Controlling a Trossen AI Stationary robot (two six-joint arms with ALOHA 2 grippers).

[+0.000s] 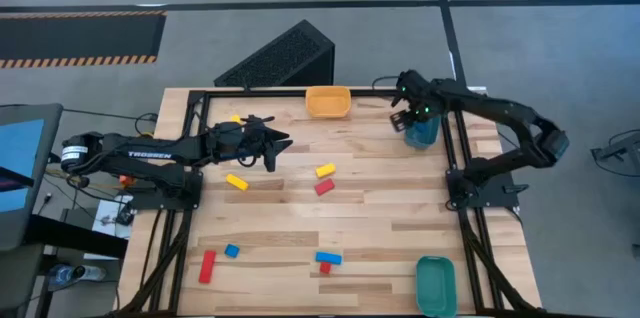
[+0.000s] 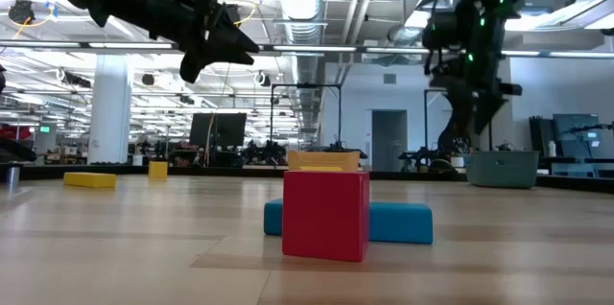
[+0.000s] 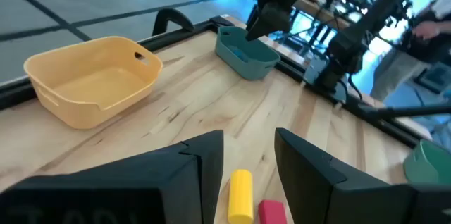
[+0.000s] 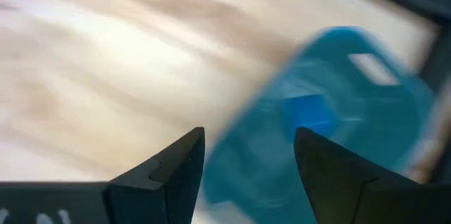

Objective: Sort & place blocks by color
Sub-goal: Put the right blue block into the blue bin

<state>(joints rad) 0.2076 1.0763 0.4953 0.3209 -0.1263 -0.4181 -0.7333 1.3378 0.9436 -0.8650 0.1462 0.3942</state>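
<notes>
My left gripper (image 1: 278, 144) (image 3: 248, 159) hangs open above the table's middle-left, clear of the wood. Past its fingers lie a yellow bar (image 3: 241, 194) (image 1: 325, 170) and a red block (image 3: 271, 212) (image 1: 324, 187). My right gripper (image 1: 405, 118) (image 4: 246, 160) is open above the blue tray (image 1: 423, 133) (image 4: 338, 125) at the far right edge; a blue block (image 4: 310, 115) lies inside that tray. Another yellow block (image 1: 236, 182) lies on the wood near the left gripper. Near the front edge rest a red bar (image 1: 207, 266), a blue cube (image 1: 232, 251), a blue bar (image 1: 328, 257) (image 2: 398, 222) and a red cube (image 1: 325, 268) (image 2: 326, 214).
An orange-yellow tray (image 1: 328, 101) (image 3: 91, 83) stands at the far edge, and a teal tray (image 1: 436, 285) at the near right corner. A black frame rail (image 1: 460, 158) runs along the table's sides. Bare wood lies between the middle blocks and the near ones.
</notes>
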